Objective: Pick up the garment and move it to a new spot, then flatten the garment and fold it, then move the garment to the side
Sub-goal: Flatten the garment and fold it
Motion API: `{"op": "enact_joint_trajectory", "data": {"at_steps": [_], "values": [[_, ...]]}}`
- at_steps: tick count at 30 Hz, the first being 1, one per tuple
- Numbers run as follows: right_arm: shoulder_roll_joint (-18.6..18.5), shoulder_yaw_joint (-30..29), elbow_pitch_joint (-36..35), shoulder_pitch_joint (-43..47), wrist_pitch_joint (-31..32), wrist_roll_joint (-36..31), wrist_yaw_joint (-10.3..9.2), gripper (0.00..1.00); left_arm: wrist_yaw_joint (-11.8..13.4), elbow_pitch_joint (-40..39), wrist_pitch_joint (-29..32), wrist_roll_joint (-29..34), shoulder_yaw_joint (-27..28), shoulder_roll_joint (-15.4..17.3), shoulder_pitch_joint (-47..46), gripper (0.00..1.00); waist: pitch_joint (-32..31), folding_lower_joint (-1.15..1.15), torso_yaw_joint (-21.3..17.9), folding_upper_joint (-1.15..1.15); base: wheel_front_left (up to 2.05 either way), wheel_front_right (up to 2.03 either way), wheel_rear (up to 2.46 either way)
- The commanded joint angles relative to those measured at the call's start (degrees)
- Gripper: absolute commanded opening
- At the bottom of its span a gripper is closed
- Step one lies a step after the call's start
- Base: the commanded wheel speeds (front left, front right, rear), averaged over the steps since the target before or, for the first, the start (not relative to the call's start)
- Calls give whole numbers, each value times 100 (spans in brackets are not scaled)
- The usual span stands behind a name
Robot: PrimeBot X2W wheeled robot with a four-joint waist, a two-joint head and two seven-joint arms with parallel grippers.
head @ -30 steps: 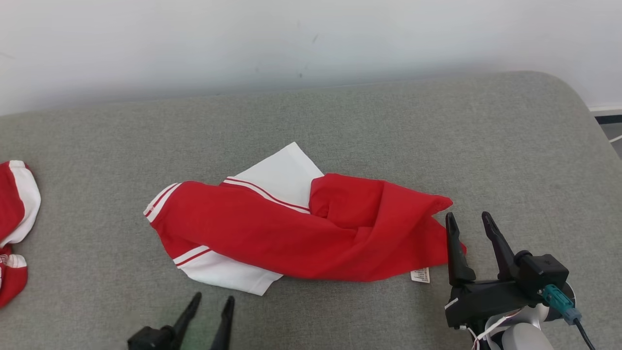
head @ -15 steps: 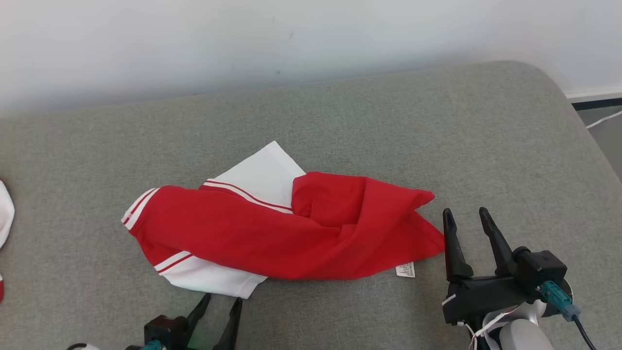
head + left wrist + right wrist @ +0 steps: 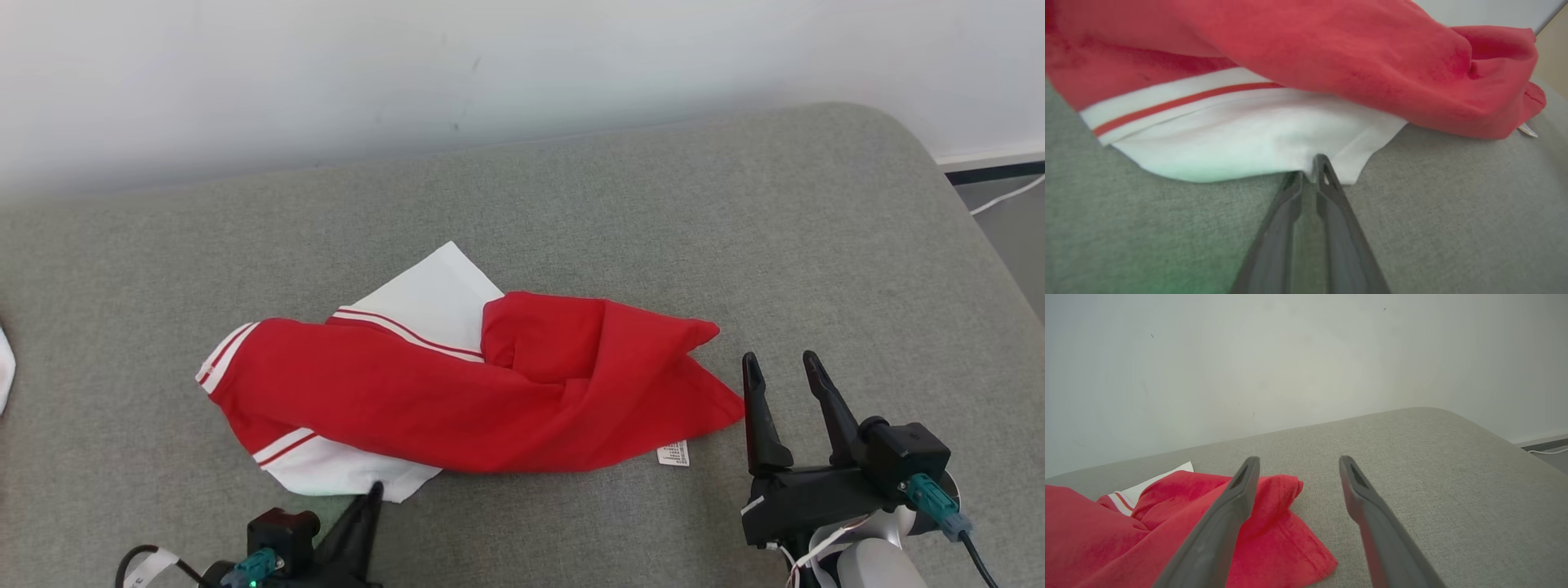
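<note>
The red garment [image 3: 457,392] with white, red-striped sleeves lies crumpled across the middle of the grey cushion [image 3: 653,204]. My left gripper [image 3: 371,494] is at its near white sleeve edge. In the left wrist view the garment [image 3: 1290,49] spreads ahead, and the left gripper [image 3: 1309,171] has its fingers drawn together on the white hem. My right gripper [image 3: 780,367] stands open just right of the garment's red corner, touching nothing. In the right wrist view the right gripper [image 3: 1298,463] has its left finger over the garment [image 3: 1167,522], and the red corner and bare cushion between the fingers.
A white label [image 3: 673,453] sticks out from the garment's near right hem. A bit of another white cloth [image 3: 4,367] shows at the far left edge. The cushion's rounded right edge drops to a floor with a white cable [image 3: 1004,196]. A pale wall stands behind.
The head camera has shifted, sliding the scene left. My left gripper has moved forward to the white sleeve edge and closed its fingers there. The right gripper stays open in place.
</note>
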Motion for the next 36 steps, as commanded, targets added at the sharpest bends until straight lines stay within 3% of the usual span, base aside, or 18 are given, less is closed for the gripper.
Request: {"op": "enact_joint_trajectory", "data": {"at_steps": [1,13,23,31,32,33,34,36], "values": [[10,-12,1,62,-14,-12,5,100,29,-47,-9,73,3,-4,11,0,-44,0,37,-1,0,0,0],[16,-163,30,269,-13,9,5,100,261,-1391,57,118,159,220,837,0,-333,0,502,-1,0,0,0],[5,-237,41,333,-13,-2,5,100,530,-2883,746,45,214,453,1590,0,-395,0,940,-1,0,0,0],[-19,-201,97,284,-13,8,5,100,513,-2907,910,-192,204,402,1989,0,-377,0,1023,-1,0,0,0],[-27,-194,101,276,-13,14,5,100,511,-2865,897,-201,181,388,2013,3,-378,0,1024,-1,0,0,0],[-35,-188,105,269,-13,19,5,100,528,-2837,869,-195,172,380,2017,35,-381,0,1024,-1,0,0,0],[-40,-188,107,266,-13,16,5,100,520,-2825,816,-228,174,360,2015,100,-386,0,1024,-1,0,0,0],[-45,-195,107,274,-13,8,5,100,525,-2807,716,-245,161,335,2017,100,-399,0,1026,-1,0,0,0]]}}
